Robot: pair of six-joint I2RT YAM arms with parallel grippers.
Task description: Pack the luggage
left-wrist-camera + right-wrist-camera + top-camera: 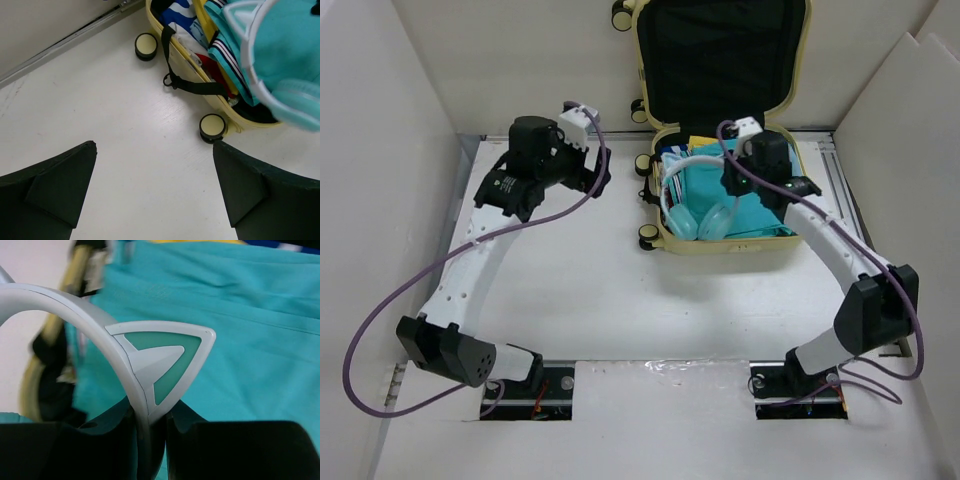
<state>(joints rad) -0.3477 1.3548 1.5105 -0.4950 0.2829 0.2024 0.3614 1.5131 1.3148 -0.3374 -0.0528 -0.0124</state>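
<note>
The pale-yellow luggage [665, 236] lies open at the back, its black-lined lid [720, 55] upright. Inside lie folded teal clothes [765, 200] and teal-and-white headphones [700, 215] with cat ears. My right gripper [732, 180] is shut on the headphones' white headband [85, 325], next to a cat ear [167, 360], over the teal cloth [260, 315]. My left gripper [595, 180] is open and empty above the table, left of the luggage. Its view shows the luggage's edge [220, 102], two wheels [212, 126] and a black strap [195, 87].
White walls enclose the table [620, 290] on the left, back and right. Striped and red clothes [210, 65] sit packed along the luggage's left side. A purple cable [380, 320] loops off the left arm. A metal rail [835, 175] runs beside the luggage on the right.
</note>
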